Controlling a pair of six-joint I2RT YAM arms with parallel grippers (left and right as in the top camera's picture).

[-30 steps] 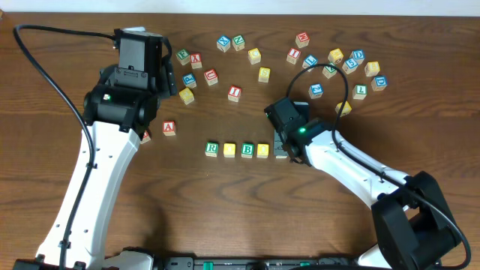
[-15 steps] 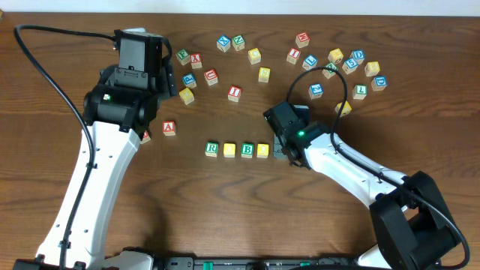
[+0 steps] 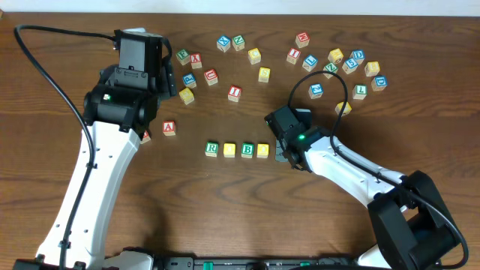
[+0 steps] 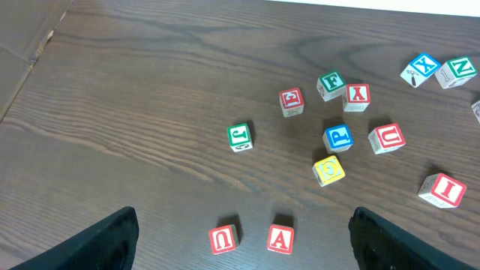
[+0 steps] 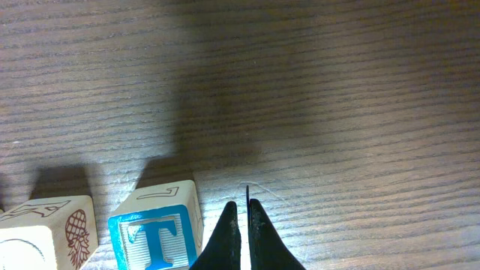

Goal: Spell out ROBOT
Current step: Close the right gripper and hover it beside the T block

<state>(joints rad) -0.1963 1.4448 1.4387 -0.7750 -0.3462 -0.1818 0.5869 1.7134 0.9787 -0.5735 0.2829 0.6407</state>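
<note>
Noted at mid-desk, somewhat nearer the front edge: row of R cube (image 3: 211, 148), yellow cube (image 3: 229, 150), B cube (image 3: 247, 150) and second yellow cube (image 3: 262, 150), evenly spaced with slim gaps, letter faces up for reading along the line. T cube (image 5: 156, 234) at the right end of that row, hidden under the right arm from overhead but plain in the right wrist view: upright on the desk (image 5: 337, 90), blue letter up, just beside the next cube in line, taken for the second yellow cube. Right tool (image 5: 242, 217) pinched fully together, holding nothing, tips low over the wood just beside the T cube; contact with the cube not resolvable. Judged a closed-tip nudge for squaring the last letter into line. Left tool (image 4: 241, 225) spread wide, holding nothing, parked over the left half of the desk above red A (image 4: 281, 238) and red U (image 4: 223, 238), presumably to keep clear of the row. Spare cubes (image 3: 254, 55) scattered toward the back edge, well apart from the word. Judged spelled out; only final alignment and retreat left.
</note>
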